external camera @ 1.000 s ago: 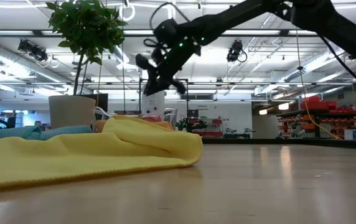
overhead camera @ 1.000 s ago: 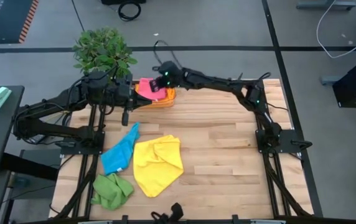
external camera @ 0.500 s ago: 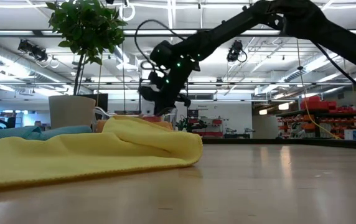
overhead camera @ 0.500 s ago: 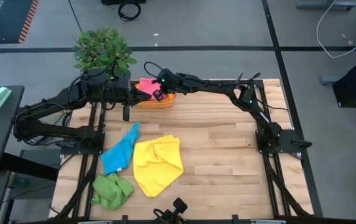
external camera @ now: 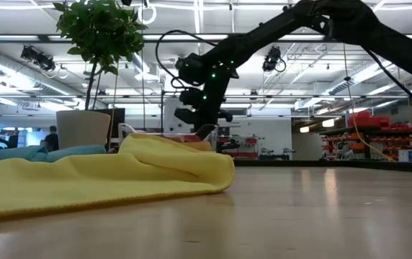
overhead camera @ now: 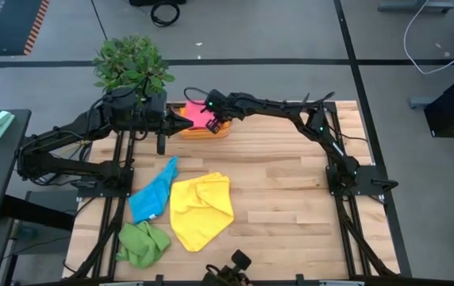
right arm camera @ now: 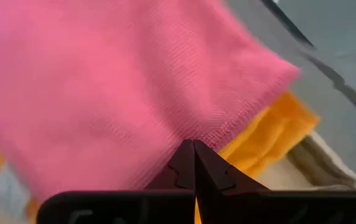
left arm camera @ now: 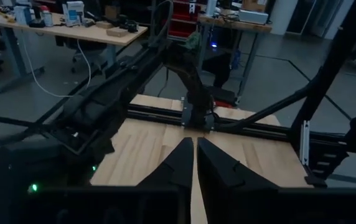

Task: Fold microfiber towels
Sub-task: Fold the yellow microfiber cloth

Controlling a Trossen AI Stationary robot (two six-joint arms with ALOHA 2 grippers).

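A pink towel (overhead camera: 198,114) lies on an orange towel (overhead camera: 207,131) in a clear tray (external camera: 128,129) at the table's far edge. My right gripper (right arm camera: 193,146) reaches in from the right. It is shut, and its tips stand at the pink towel's edge over the orange one (right arm camera: 271,134). My left gripper (overhead camera: 186,121) hovers shut and holding nothing just left of the tray, pointing toward it. A yellow towel (overhead camera: 201,208), a blue towel (overhead camera: 151,195) and a green towel (overhead camera: 141,242) lie crumpled on the near left of the table. My right gripper's shut fingers (right arm camera: 184,163) slant down from above onto the hemmed edge of the pink towel (right arm camera: 224,132), which lies flat on the orange one. I cannot tell whether the tips press on the cloth or stand just off it.
A potted plant (overhead camera: 132,63) stands on the table's far left corner, close behind my left arm. The yellow towel (external camera: 105,176) fills the near foreground of the low view. Bare wood (overhead camera: 290,183) spreads over the table's middle and right.
My right gripper has sunk toward the pink towel in the tray, tipped further downward and rolled about its own line, and its fingers have come together. My left gripper has rolled slightly in place. The loose towels on the table have stayed where they were.
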